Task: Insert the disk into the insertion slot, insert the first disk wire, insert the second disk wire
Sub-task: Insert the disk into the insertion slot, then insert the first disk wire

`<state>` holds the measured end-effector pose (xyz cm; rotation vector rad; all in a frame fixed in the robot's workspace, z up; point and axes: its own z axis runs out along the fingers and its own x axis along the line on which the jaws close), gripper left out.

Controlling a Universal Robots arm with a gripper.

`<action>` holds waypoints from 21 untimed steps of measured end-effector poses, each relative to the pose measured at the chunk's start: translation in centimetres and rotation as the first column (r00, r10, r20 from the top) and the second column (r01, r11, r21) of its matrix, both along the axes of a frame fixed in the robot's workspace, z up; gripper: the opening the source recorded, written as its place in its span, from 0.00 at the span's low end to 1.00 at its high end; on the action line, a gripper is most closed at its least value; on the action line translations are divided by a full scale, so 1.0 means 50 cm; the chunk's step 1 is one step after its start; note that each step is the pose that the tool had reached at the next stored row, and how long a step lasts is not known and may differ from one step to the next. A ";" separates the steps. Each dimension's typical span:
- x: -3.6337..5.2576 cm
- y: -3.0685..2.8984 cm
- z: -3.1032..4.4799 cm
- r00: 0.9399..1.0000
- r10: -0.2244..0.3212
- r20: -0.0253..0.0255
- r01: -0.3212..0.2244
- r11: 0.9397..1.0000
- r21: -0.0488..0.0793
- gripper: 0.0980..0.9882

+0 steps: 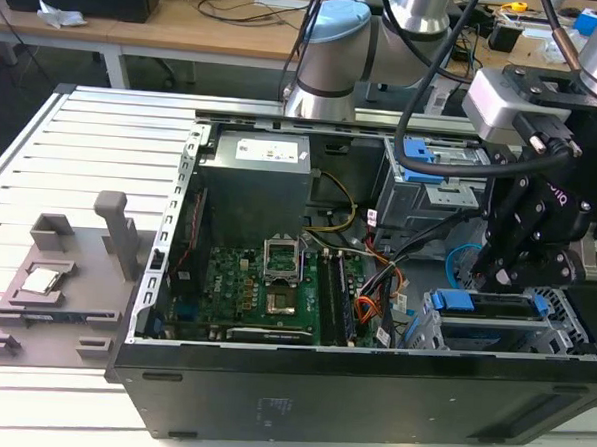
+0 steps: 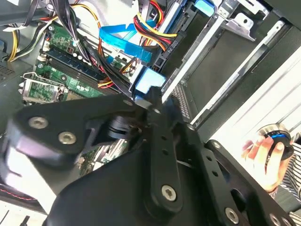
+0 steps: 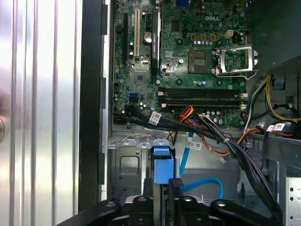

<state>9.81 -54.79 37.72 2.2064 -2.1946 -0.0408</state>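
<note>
Fingers [image 3: 174, 188] of the gripper [image 1: 504, 282] close on the disk [image 1: 489, 306] directly beneath them, at the exterior view's lower right. The disk stands on edge, its long axis running left to right, apparently partly seated in the insertion slot [image 1: 566, 320].

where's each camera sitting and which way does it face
exterior view: off the arm, above, looking down into the open case; arm and pincer show over the disk.
first wrist view: on the arm, facing the motherboard; pincer links show.
second wrist view: on the arm, looking past the pincer; a person's hand shows.
both wrist views share the motherboard.
</note>
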 end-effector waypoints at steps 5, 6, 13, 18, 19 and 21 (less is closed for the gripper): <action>0.000 0.000 0.000 1.000 0.000 0.000 0.000 1.000 0.000 0.01; 0.000 0.000 0.000 1.000 0.000 0.000 0.000 1.000 0.000 0.01; 0.000 0.000 -0.001 1.000 0.000 0.000 0.000 1.000 0.000 0.01; 0.000 0.000 -0.001 1.000 0.000 0.000 0.000 1.000 0.000 0.01; 0.000 0.000 -0.001 1.000 0.000 0.000 0.000 1.000 0.000 0.01; 0.005 0.000 -0.002 1.000 0.000 0.000 0.000 1.000 0.000 0.01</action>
